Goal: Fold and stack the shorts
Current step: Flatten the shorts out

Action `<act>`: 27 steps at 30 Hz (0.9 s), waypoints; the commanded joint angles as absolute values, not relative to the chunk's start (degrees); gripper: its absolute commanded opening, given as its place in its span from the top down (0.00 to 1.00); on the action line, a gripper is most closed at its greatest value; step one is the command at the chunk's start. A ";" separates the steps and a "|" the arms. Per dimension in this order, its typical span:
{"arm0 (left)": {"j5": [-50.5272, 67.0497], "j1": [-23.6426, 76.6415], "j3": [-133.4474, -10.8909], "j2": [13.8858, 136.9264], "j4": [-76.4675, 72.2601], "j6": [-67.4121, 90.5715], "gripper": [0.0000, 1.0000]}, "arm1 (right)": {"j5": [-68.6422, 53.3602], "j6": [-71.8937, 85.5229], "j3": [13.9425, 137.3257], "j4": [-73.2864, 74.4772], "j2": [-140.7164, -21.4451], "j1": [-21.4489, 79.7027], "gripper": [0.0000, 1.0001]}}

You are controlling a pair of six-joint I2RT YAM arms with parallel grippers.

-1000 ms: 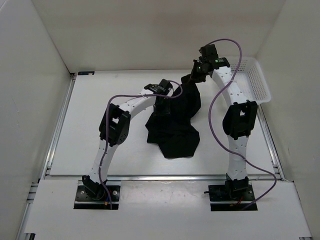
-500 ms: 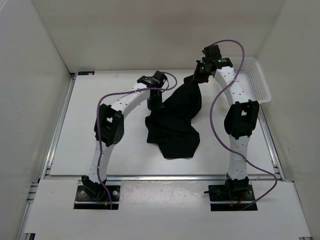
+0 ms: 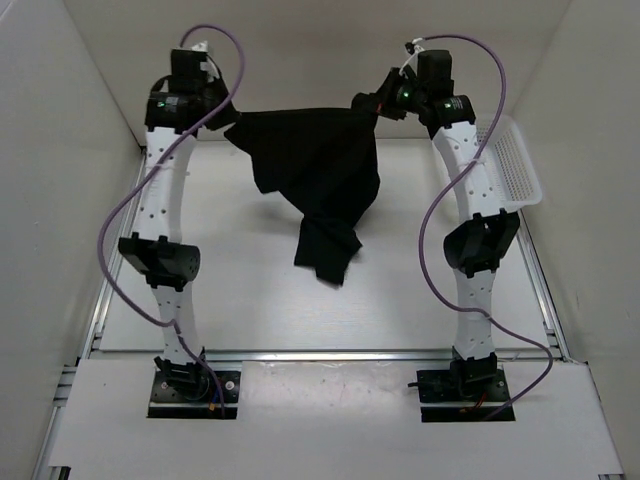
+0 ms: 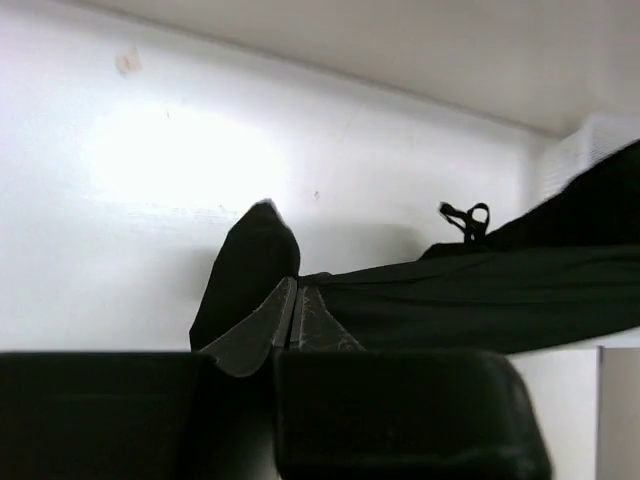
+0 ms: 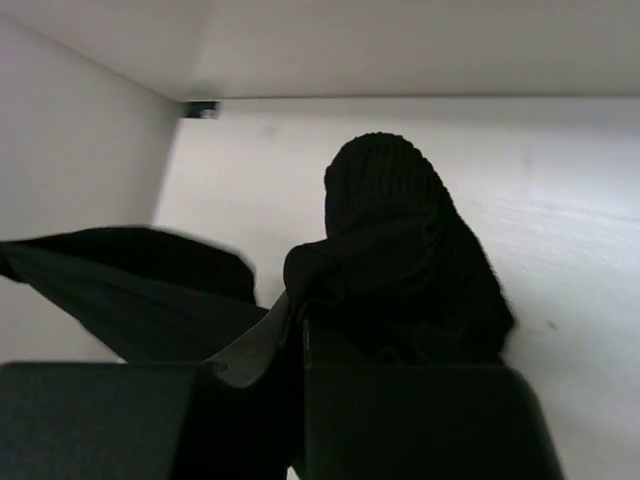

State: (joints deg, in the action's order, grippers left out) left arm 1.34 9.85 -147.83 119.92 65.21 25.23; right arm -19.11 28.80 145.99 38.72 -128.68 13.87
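Black shorts (image 3: 315, 165) hang stretched in the air between my two raised grippers, with the lower part drooping toward the table middle. My left gripper (image 3: 228, 122) is shut on the left corner of the shorts; in the left wrist view the fingers (image 4: 262, 325) are pressed together on the cloth (image 4: 470, 295). My right gripper (image 3: 368, 105) is shut on the right corner; in the right wrist view the cloth (image 5: 400, 260) bunches over its closed fingers (image 5: 255, 345). No white mark shows.
A white plastic basket (image 3: 515, 165) stands at the back right against the wall. White walls enclose the table (image 3: 200, 270) on three sides. A metal rail (image 3: 330, 353) runs along the table's near edge.
Both arms have risen high and spread apart. The left gripper took hold of the shorts and swung up to the far left. The shorts left the table and now hang stretched.
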 commanded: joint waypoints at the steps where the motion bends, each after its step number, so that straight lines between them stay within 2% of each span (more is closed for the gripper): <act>1: 2.10 5.81 -149.50 110.23 62.60 22.85 0.90 | -21.53 30.67 147.83 28.40 -122.80 12.92 1.00; 3: 3.95 3.87 -148.98 107.50 61.88 22.85 0.90 | -22.15 29.46 146.87 28.39 -120.42 12.92 1.00; 5: 6.23 3.35 -147.93 103.73 61.87 22.24 0.90 | -20.75 26.74 139.69 28.39 -114.54 12.92 1.00; 7: 8.16 3.34 -142.41 98.56 61.87 22.24 0.90 | -19.08 24.44 132.58 27.77 -107.10 14.41 1.00; 8: 8.17 4.04 -139.25 96.44 61.87 22.24 0.90 | -15.33 23.65 123.84 27.77 -104.18 14.41 1.00; 9: 8.78 5.61 -131.48 94.15 60.74 22.24 0.90 | -13.55 22.77 118.70 26.99 -98.23 15.11 1.00; 10: 8.79 6.32 -126.87 89.17 60.73 22.85 0.90 | -12.06 21.98 113.52 26.98 -95.22 16.25 0.94; 11: 11.14 7.02 -121.78 86.51 59.43 23.63 0.90 | -9.43 21.28 103.03 26.98 -91.97 17.04 0.89; 12: 12.29 8.95 -116.42 83.70 58.28 24.77 0.90 | -3.57 21.27 97.27 25.76 -85.67 18.79 0.85; 13: 12.30 10.27 -105.06 78.19 55.92 27.31 0.90 | -0.64 21.79 91.55 25.75 -82.30 19.59 0.62; 14: 12.30 11.76 -99.29 75.44 54.85 28.46 0.90 | 1.73 22.93 80.62 25.75 -79.13 20.12 0.42; 15: 12.30 13.26 -94.01 72.89 54.15 29.87 0.90 | 3.32 25.98 75.11 25.75 -72.84 21.08 0.33; 16: 12.30 16.14 -83.78 70.69 53.53 32.32 0.81 | 4.99 27.67 69.84 25.75 -69.47 21.62 0.26; 17: 11.78 17.48 -79.06 67.18 52.92 33.65 0.70 | 8.93 29.60 64.91 27.14 -66.39 22.14 0.18; 18: 11.78 18.53 -74.66 65.76 52.91 34.79 0.44 | 10.53 33.97 56.68 28.81 -60.18 22.84 0.14; 19: 11.17 19.94 -67.75 64.87 52.39 36.37 0.31 | 11.16 35.58 53.03 31.53 -57.25 22.85 0.14; 20: 11.16 19.95 -65.33 63.73 52.38 36.91 0.23 | 11.16 37.25 48.13 33.21 -52.08 22.85 0.13; 22: 9.94 19.95 -62.50 62.58 52.99 37.78 0.16 | 11.87 39.46 45.28 35.85 -48.09 22.85 0.13; 23: 8.89 19.95 -61.88 62.58 53.00 38.92 0.16 | 11.87 39.46 44.74 35.86 -46.25 22.85 0.16; 25: 6.60 19.17 -61.87 61.70 54.22 39.54 0.22 | 11.34 38.68 45.61 35.86 -46.23 23.38 0.38; 26: 5.72 18.38 -62.57 61.70 54.75 40.42 0.34 | 11.34 37.80 46.75 36.38 -49.54 23.38 0.54; 27: 4.23 17.85 -62.58 61.70 54.76 40.43 0.42 | 10.82 36.84 49.80 36.39 -51.75 23.38 0.86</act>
